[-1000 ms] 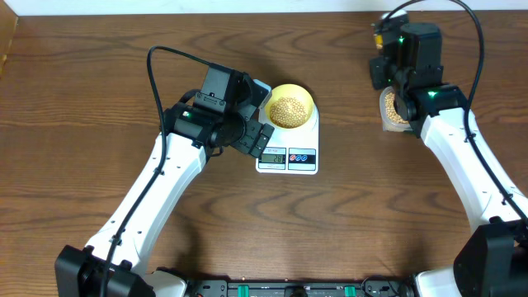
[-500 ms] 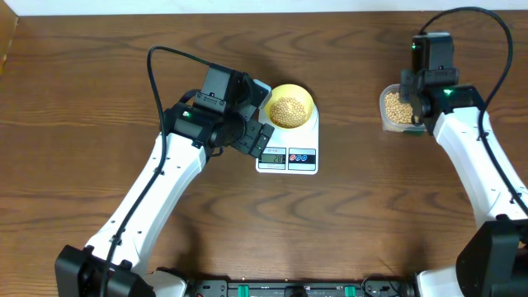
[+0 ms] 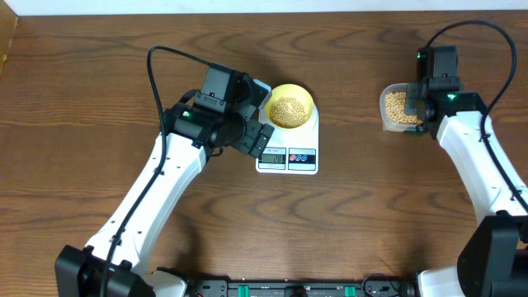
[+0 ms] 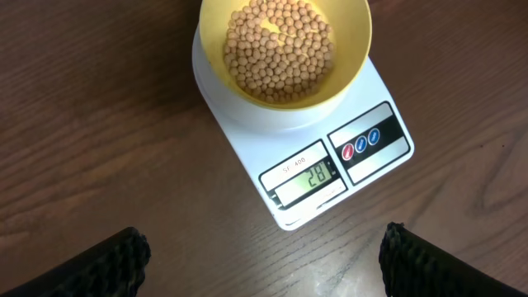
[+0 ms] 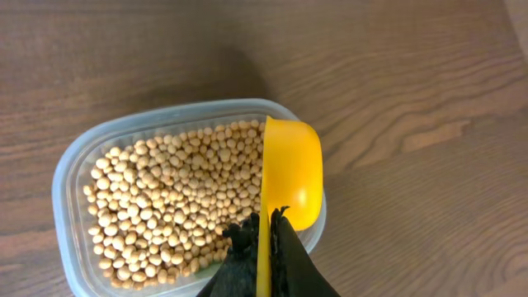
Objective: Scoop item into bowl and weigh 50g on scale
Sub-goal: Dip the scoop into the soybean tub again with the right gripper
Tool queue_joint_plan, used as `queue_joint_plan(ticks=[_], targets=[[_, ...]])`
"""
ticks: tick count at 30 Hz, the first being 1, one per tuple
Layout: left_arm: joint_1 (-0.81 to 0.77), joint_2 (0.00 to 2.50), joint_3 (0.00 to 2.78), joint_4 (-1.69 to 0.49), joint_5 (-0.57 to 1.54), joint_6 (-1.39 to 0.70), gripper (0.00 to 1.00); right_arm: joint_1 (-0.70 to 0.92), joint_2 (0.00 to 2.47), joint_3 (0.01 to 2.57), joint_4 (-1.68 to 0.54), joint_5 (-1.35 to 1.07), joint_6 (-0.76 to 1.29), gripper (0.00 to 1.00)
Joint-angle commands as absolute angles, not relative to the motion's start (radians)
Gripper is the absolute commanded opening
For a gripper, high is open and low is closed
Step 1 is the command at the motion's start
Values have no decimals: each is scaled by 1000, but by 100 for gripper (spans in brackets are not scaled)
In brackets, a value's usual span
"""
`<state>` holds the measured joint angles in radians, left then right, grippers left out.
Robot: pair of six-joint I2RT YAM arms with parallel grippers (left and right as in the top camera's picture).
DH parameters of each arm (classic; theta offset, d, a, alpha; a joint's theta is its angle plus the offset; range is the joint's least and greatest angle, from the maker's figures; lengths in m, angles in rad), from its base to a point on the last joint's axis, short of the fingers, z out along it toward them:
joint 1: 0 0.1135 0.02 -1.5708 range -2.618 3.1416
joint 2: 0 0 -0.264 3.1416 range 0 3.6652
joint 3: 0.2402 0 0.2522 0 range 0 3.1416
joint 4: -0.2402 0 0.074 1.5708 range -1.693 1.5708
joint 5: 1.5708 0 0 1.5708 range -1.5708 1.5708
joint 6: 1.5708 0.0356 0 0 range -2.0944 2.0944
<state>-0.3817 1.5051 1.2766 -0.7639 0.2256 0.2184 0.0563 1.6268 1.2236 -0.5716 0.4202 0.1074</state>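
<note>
The pale yellow bowl (image 3: 290, 106) (image 4: 285, 49) holds tan beans (image 4: 279, 45) and sits on the white scale (image 3: 288, 153) (image 4: 346, 161), whose display reads 28. My left gripper (image 3: 257, 136) (image 4: 264, 260) is open and empty, just left of the scale's front. My right gripper (image 3: 422, 103) (image 5: 266, 239) is shut on the handle of a bright yellow scoop (image 5: 290, 172). The scoop is turned on its side over the right edge of a clear tub (image 3: 398, 109) (image 5: 74, 165) full of beans (image 5: 169, 202).
The clear tub stands at the far right of the brown wooden table (image 3: 355, 214). The scale and bowl stand at the table's middle back. A black cable (image 3: 157, 74) loops above the left arm.
My right arm has swung to the right and back, uncovering the tub, and now holds the scoop over the tub's right edge. The left arm, bowl and scale have not moved.
</note>
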Motion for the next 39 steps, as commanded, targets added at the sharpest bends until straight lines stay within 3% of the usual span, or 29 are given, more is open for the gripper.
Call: queue_joint_plan(ticks=[1,12,39], targets=[[-383,1492,1280,-770,216,235,91,51,1613,1177,-530,414,127,2],[-383,1492,1280,-770,216,235,91,33,1657,1100,-445,396,127,2],[-383,1492,1280,-770,216,235,91,-31,1674,1100,-442,-87,126,1]])
